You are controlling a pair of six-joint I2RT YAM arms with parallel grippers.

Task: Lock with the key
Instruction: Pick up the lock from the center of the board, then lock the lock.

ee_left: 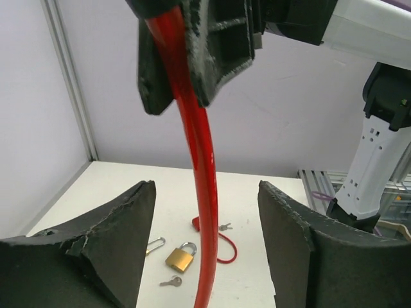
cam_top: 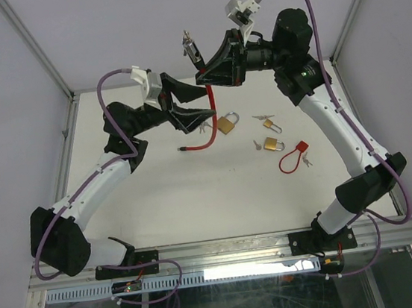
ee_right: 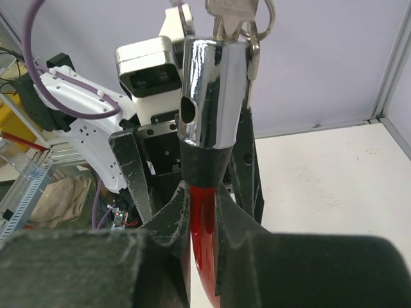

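Red plastic-coated cable lock (ee_left: 200, 160), aloft over the white surface (cam_top: 160, 205): right gripper (ee_right: 202, 237) jaws clamp it below the chrome cylinder head (ee_right: 209, 90), bunch of keys (ee_right: 237, 9) inserted. Left gripper (ee_left: 207, 186) jaws stand wide either side. The cable looks springy and slick; the rigid head seems the surest hold.

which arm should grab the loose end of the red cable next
Left. The left claw is open and empty around the hanging red cable, just below the right claw. The right claw is shut on the cable under the chrome lock, so it's busy.
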